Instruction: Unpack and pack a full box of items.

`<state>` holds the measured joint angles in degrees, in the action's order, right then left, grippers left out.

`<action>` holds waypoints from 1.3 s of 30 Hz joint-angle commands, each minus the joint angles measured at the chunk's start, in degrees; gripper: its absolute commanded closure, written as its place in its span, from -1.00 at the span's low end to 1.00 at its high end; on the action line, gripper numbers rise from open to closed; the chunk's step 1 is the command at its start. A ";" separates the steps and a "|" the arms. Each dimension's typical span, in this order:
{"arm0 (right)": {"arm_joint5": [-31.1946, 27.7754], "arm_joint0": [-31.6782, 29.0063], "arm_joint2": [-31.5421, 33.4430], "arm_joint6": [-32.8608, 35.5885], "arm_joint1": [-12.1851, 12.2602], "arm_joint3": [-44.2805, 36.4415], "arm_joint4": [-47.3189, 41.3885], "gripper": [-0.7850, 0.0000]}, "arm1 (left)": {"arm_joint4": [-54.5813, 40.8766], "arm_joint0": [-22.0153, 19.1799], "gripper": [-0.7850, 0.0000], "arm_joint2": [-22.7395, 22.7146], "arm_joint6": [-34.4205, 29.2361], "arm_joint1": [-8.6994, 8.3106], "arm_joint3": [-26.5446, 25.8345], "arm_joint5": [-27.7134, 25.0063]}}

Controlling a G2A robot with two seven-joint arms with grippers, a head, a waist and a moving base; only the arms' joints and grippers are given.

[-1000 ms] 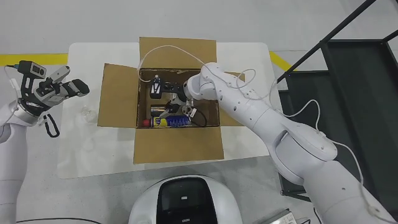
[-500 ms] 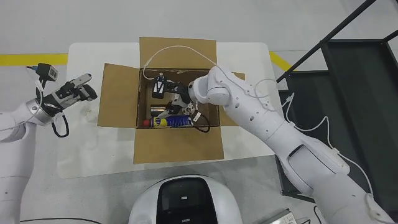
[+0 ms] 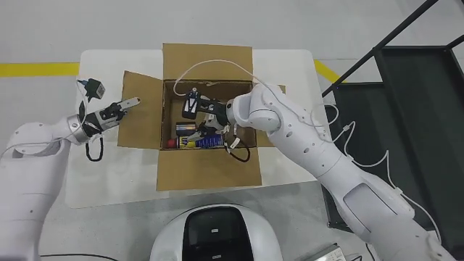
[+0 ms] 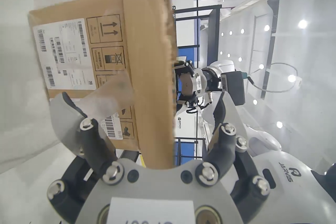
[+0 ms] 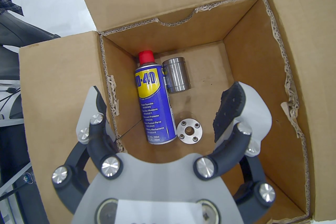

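Right wrist view: right gripper [image 5: 164, 93] spread wide over box [image 5: 249, 57]; touching nothing

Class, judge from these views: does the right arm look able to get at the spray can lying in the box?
Probably yes: the right gripper hangs open above the open box, and nothing covers the spray can.

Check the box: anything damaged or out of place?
The box has a torn, ragged corrugated rim along several inner edges, with loose shreds hanging inward. The spray can lies on its side on the box floor, beside a metal cylinder and a flange. Nothing spilled. The open left gripper straddles the edge of a side flap.
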<state>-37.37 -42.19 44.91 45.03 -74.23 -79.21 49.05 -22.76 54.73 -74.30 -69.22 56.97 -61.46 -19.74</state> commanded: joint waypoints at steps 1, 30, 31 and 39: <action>0.00 0.00 0.00 0.00 0.00 0.00 0.00 -1.00 | -0.25 -0.28 -1.00 1.15 -0.25 0.28 0.27 -0.09; -1.34 3.74 -4.54 -6.74 -1.76 9.18 8.47 -1.00 | -11.21 7.03 -1.00 -17.86 -0.53 -3.72 -7.72 2.95; -2.04 4.54 -5.35 -6.78 -2.09 10.45 9.10 -1.00 | -11.02 7.53 -1.00 -18.49 -0.41 -3.88 -8.19 3.42; -4.88 9.74 -10.37 -10.92 -5.24 21.37 10.62 -1.00 | -11.87 8.53 -1.00 -19.31 -0.31 -4.02 -8.87 4.49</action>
<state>-42.19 -32.86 34.94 34.62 -79.17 -59.13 59.49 -34.63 63.26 -93.61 -69.54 52.94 -70.33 -15.24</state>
